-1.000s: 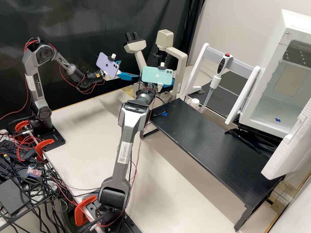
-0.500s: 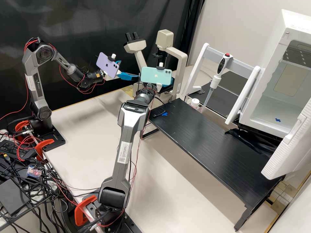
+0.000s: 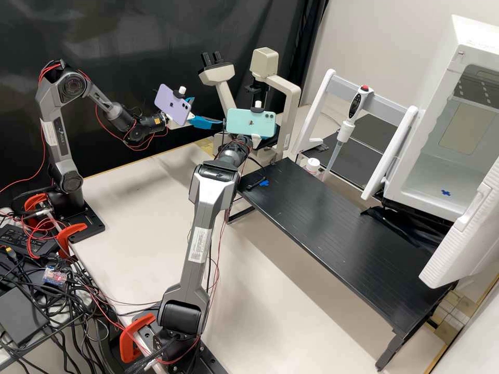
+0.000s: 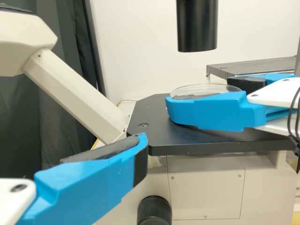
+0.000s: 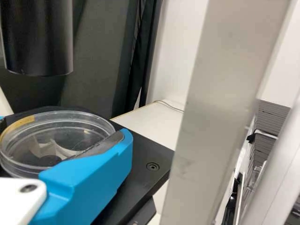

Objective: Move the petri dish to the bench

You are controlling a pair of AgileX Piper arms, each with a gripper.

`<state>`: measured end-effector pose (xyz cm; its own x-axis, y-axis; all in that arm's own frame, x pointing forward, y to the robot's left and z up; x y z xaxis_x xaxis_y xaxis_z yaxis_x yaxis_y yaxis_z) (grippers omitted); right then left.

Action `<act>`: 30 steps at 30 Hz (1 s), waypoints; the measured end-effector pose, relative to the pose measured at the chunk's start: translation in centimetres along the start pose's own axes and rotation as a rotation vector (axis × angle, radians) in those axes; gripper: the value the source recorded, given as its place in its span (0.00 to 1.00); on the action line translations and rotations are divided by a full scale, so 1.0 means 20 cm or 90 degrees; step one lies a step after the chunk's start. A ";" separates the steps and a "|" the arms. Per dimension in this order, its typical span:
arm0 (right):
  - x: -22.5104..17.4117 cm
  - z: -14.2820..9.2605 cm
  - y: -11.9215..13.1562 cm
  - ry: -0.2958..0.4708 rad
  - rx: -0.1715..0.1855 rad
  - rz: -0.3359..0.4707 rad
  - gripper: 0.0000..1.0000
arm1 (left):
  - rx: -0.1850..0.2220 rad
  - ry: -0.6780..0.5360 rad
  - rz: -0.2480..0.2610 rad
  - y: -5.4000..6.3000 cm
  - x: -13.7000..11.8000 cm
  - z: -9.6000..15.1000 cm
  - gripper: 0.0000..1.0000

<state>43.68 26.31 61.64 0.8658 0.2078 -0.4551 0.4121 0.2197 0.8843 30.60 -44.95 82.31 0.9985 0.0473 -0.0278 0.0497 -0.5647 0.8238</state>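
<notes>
In the high view my left gripper [image 3: 208, 111] stands open at the left of the microscope, its fingers empty; one finger [image 4: 98, 180] shows in the left wrist view. My right gripper [image 3: 256, 139] is at the microscope, its fingers hidden behind the teal phone. The left wrist view shows the clear round petri dish [image 4: 204, 89] at the black stage, between the right gripper's fingers. In the right wrist view my right gripper [image 5: 63, 128] is shut on the petri dish [image 5: 61, 136], one pad against its side. Whether its base touches the stage I cannot tell.
The microscope [image 3: 291, 93] has a black stage [image 4: 154, 129], a dark cylinder [image 4: 197, 26] above and a pale upright post [image 5: 215, 108] beside the dish. The black bench [image 3: 332, 234] runs to the right, with a pipette [image 3: 344, 130] on a stand and an open white cabinet [image 3: 426, 171] behind.
In the high view the right arm's wrist and teal phone have shifted slightly to the left, and its black cable has moved near the bench corner. The left arm has stayed still.
</notes>
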 end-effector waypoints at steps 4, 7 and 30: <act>0.00 0.00 0.00 -0.001 0.001 -0.001 0.00 | 0.000 0.000 0.000 0.00 0.00 0.00 1.00; 0.00 0.01 -0.01 -0.009 0.003 -0.004 0.00 | 0.000 0.000 0.000 0.00 0.00 0.00 1.00; -0.29 0.04 0.15 0.046 -0.002 -0.025 0.00 | 0.000 0.000 0.000 0.00 0.00 0.00 1.00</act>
<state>40.09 24.98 67.14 0.8262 0.2669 -0.4961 0.4445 0.2321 0.8652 30.60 -44.95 82.31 0.9985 0.0473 -0.0278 0.0497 -0.5647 0.8238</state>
